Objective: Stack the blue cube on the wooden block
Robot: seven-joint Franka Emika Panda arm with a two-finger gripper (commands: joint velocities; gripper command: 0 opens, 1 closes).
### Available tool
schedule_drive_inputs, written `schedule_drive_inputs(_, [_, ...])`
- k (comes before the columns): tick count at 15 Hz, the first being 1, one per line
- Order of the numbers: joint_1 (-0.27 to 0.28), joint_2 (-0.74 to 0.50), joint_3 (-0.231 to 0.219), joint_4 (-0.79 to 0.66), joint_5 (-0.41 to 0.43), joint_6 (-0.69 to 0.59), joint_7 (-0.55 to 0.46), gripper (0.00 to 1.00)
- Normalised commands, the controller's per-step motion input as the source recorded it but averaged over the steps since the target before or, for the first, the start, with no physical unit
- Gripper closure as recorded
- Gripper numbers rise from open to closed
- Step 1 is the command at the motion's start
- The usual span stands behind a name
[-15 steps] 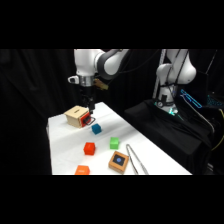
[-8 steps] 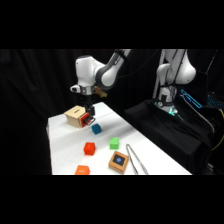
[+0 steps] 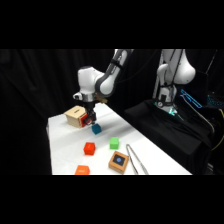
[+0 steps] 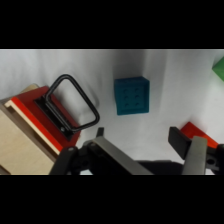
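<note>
Side view: the white arm reaches over the white surface (image 3: pixel 65 150) and its end effector (image 3: pixel 90 120) hangs low above the blue cube (image 3: pixel 96 129), just beside a pale wooden box (image 3: pixel 76 116) with a red-rimmed side. The blue cube rests on the surface, free of any grasp, near the far-left part of the surface. The wooden block (image 3: pixel 119 161), tan with a dark square mark on top, lies well apart from the cube, toward the near edge. Between them stand a green cube (image 3: pixel 114 143) and an orange-red cube (image 3: pixel 89 148); a second orange cube (image 3: pixel 82 170) sits at the near edge. Metal tongs (image 3: pixel 136 159) lie just beside the wooden block.

Wrist view: the end effector (image 4: pixel 150 142) has its two fingers (image 4: pixel 106 147) spread, with nothing between them. The blue cube (image 4: pixel 132 95) lies on the surface ahead of the gap, apart from both fingers; its top face shows a grid of small dimples. The box (image 4: pixel 22 137) appears at the left, its red-rimmed side bearing a black wire handle (image 4: pixel 72 102). A red cube corner (image 4: pixel 192 131) shows behind the right finger, and a green corner (image 4: pixel 219 67) at the right edge.
</note>
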Motion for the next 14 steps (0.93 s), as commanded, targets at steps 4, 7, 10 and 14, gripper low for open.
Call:
schedule_drive_inputs(4, [-0.142, 0.09, 0.123, -0.01, 0.13, 0.22, -0.25, 0.0])
schedule_drive_inputs(7, [-0.132, 0.08, 0.101, -0.01, 0.086, 0.2, -0.23, 0.0])
schedule_drive_inputs(10, [-0.138, 0.06, 0.108, -0.03, 0.074, 0.2, -0.22, 0.0])
schedule_drive_inputs(14, [-0.162, 0.04, 0.118, -0.04, 0.081, 0.19, -0.23, 0.0])
